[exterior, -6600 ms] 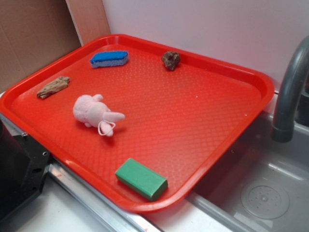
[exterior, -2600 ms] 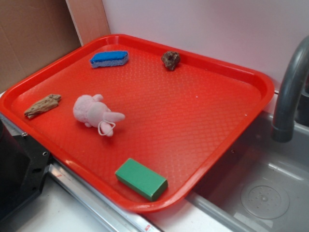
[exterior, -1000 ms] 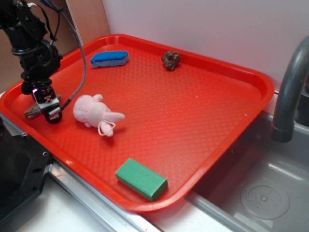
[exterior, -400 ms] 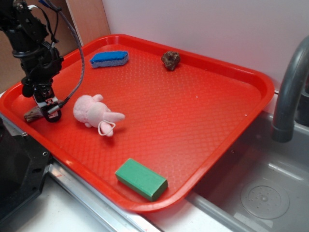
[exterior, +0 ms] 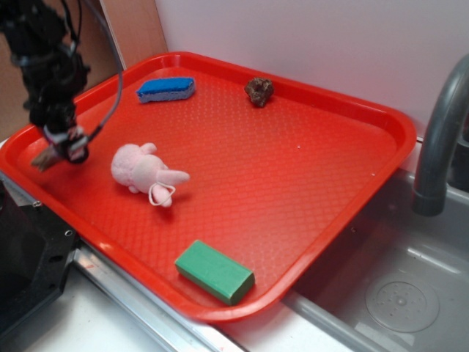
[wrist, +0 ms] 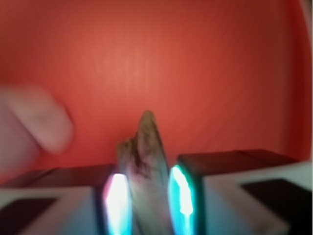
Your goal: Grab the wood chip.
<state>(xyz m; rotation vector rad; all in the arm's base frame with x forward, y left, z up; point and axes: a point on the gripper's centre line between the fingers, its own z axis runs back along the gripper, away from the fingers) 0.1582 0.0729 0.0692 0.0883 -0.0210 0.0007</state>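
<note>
The wood chip (exterior: 42,160) is a tan-brown rough sliver held in my gripper (exterior: 66,149) at the tray's left side, its end sticking out to the left, a little above the red tray (exterior: 293,191). In the wrist view the wood chip (wrist: 145,171) stands between the two fingers (wrist: 182,193), which press on both its sides. The picture there is blurred by motion.
A pink plush toy (exterior: 143,172) lies just right of the gripper and shows as a pale blur (wrist: 34,122) in the wrist view. A blue sponge (exterior: 165,89) and a dark brown lump (exterior: 259,91) sit at the back, a green block (exterior: 215,271) at the front. A sink and faucet (exterior: 440,139) are to the right.
The gripper came down over the wood chip at the tray's left, shut on it, and has risen slightly and shifted back with the chip in it.
</note>
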